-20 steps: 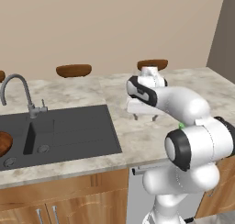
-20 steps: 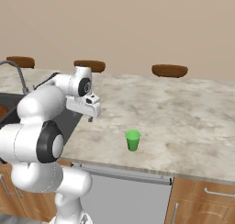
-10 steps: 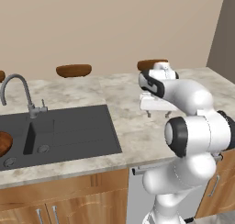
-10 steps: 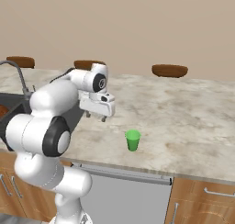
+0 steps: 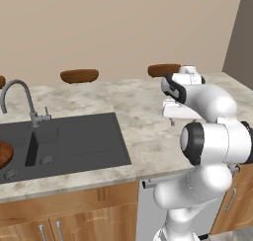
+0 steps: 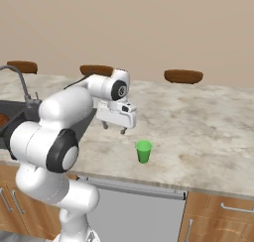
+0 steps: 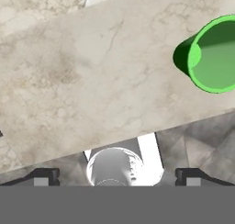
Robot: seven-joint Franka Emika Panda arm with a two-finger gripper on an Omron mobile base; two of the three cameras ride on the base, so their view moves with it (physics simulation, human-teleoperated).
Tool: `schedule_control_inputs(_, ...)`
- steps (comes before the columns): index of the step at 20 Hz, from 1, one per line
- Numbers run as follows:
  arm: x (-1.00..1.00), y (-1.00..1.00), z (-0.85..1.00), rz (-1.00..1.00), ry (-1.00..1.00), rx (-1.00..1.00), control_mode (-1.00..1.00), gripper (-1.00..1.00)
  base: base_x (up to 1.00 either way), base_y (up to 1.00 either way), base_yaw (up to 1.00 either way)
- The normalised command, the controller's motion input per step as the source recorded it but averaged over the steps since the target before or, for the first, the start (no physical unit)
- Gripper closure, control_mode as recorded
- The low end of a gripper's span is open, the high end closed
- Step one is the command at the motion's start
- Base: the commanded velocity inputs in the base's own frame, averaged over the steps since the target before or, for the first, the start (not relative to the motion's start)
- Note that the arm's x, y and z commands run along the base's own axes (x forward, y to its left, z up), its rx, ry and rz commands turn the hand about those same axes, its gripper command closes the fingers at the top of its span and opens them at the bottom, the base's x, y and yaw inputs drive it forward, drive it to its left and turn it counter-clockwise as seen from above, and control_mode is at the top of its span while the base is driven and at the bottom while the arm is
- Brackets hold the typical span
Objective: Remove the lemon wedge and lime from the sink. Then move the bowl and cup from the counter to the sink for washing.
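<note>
The bright green cup (image 6: pixel 144 151) stands upright on the marble counter (image 6: pixel 208 132), near its front edge. My gripper (image 6: pixel 114 128) hangs open a little above the counter, just left of and behind the cup, with nothing between its fingers. In the hand view the cup (image 7: pixel 215 53) sits at the upper right, off to the side of the open gripper (image 7: pixel 117 176). The dark grey sink (image 5: pixel 74 141) lies to the left, with the reddish-brown bowl (image 5: pixel 3 154) inside its left basin at the picture's edge. The lemon wedge and lime are out of view.
A curved grey faucet (image 5: pixel 20 94) rises behind the sink. Brown stool tops (image 5: pixel 79 75) (image 6: pixel 183 76) stand beyond the counter's far edge. The counter stretches wide to the right of the cup. Wooden cabinets (image 5: pixel 69 215) and a grey dishwasher front (image 6: pixel 134 211) sit below.
The arm has swung right, away from the sink side, bringing the hand close to the green cup. The jaws stayed open. The cup and bowl have not moved.
</note>
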Motion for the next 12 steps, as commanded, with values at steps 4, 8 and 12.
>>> schedule_control_inputs(4,-0.08,-0.37,-0.04,0.0,-0.04,0.0,-1.0,-1.0,0.0,0.0,0.0)
schedule_control_inputs(8,-0.05,-0.33,-0.1,0.0,-0.04,0.0,-1.0,-1.0,0.0,0.0,0.0)
schedule_control_inputs(12,-0.01,-0.29,-0.13,0.0,0.0,0.0,-1.0,-1.0,0.0,0.0,0.0)
